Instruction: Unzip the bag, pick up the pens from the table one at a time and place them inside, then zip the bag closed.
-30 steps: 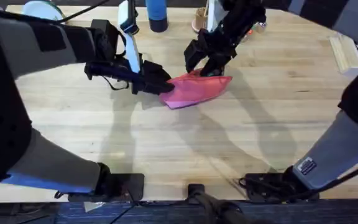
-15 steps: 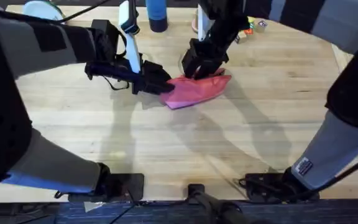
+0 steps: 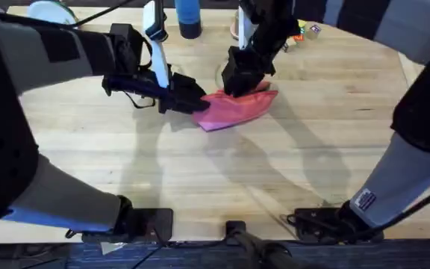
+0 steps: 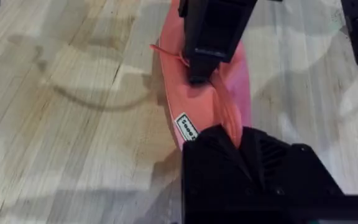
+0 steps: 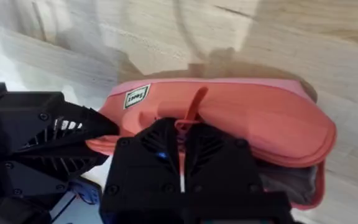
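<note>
Two black hands meet at the pink-red bag (image 3: 236, 109), which is held up above the light wooden tabletop (image 3: 222, 172) a little beyond its middle. The left hand (image 3: 194, 101) comes in from the left side and is closed on the bag's left end; its wrist view shows the fabric (image 4: 194, 99) running straight into the clamped fingers, with a small white label (image 4: 186, 127) just ahead of them. The right hand (image 3: 237, 81) reaches down from the far side onto the bag's upper edge. In its own wrist view the two fingers stand pressed together around a thin red pull tab (image 5: 191, 107) that sticks up from the zipper line, so it has hold of that tab. Past the right hand's fingers, on the side away from the label (image 5: 137, 96), the pouch gapes open along its lower rim and a dark grey lining (image 5: 288, 180) shows. The bag is held up off the table and slightly slanted, its right end pointing towards the far right. Beyond it, near the far edge, stand a blue bottle (image 3: 188, 18) and a few small coloured blocks (image 3: 307, 31).
</note>
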You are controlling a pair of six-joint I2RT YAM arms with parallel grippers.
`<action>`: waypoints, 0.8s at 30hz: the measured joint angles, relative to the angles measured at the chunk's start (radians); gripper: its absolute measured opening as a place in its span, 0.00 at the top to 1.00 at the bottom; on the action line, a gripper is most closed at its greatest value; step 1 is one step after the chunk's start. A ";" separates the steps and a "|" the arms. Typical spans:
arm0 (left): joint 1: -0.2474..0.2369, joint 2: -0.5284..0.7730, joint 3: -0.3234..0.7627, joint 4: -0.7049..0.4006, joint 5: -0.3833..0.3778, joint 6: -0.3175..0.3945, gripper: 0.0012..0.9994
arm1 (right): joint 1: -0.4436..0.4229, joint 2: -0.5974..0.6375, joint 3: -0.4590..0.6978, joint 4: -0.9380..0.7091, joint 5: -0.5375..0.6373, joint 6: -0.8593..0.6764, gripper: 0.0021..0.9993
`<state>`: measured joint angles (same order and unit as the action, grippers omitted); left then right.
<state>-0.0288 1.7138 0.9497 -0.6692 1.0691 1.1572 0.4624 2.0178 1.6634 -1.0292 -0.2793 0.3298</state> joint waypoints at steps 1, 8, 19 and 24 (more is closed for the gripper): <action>-0.001 0.000 0.000 0.000 0.000 0.000 0.96 | -0.002 0.000 0.001 -0.004 -0.002 0.000 0.97; -0.002 0.000 0.000 0.000 0.001 0.000 0.96 | -0.023 0.000 0.058 -0.049 -0.006 -0.003 0.97; 0.002 0.000 0.000 0.000 0.004 0.000 0.96 | -0.026 0.000 0.101 -0.079 -0.002 -0.031 0.97; 0.000 0.000 0.000 0.001 0.005 0.000 0.96 | -0.026 0.000 0.103 -0.098 0.047 -0.039 0.97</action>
<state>-0.0284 1.7138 0.9497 -0.6682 1.0737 1.1572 0.4362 2.0178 1.7660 -1.1271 -0.2325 0.2909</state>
